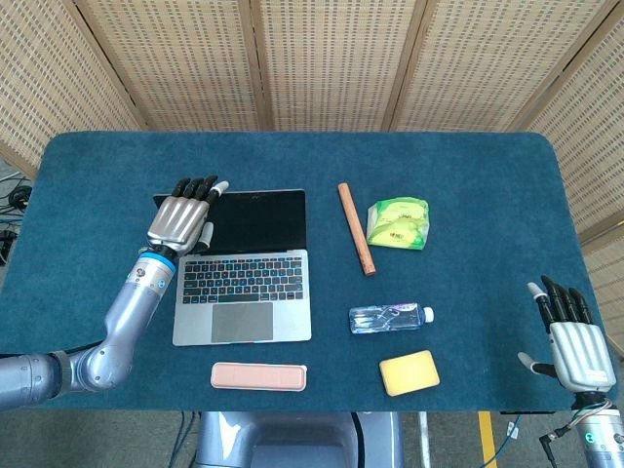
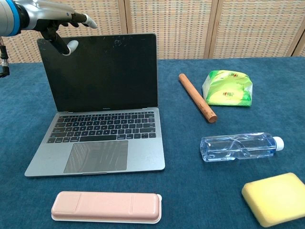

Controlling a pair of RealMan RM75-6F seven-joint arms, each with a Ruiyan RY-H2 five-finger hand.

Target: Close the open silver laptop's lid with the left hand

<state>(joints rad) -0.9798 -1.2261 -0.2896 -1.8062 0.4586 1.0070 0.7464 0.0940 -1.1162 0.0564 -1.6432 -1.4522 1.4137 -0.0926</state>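
At the left of the head view, the left hand (image 1: 181, 216) hangs over the upper-left corner of the silver laptop (image 1: 244, 292), its fingers spread and extended past the top edge of the lid (image 1: 255, 220), holding nothing. In the chest view the same hand sits at the upper left of the frame, fingers reaching over the lid's top edge and thumb in front of the screen; whether any fingertip touches the lid I cannot tell. The laptop stands open in the left-centre of the table (image 1: 97, 166), screen upright, keyboard facing the lower edge of the frame.

The main risk, as I judge it, comes from that corner position: pressing at one end of the lid rather than its middle could twist the screen or swing the whole laptop round on the cloth. A push with too much forward force could slide the base toward the pink case (image 1: 258, 375) lying just below it. The thumb in front of the screen could also get caught as the lid folds.

Right of the laptop lie a wooden stick (image 1: 356, 228), a green packet (image 1: 398, 223), a water bottle (image 1: 390, 316) and a yellow sponge (image 1: 409, 372), all well apart from the lid's path. At the lower right, the right hand (image 1: 573, 343) rests with fingers apart and empty.
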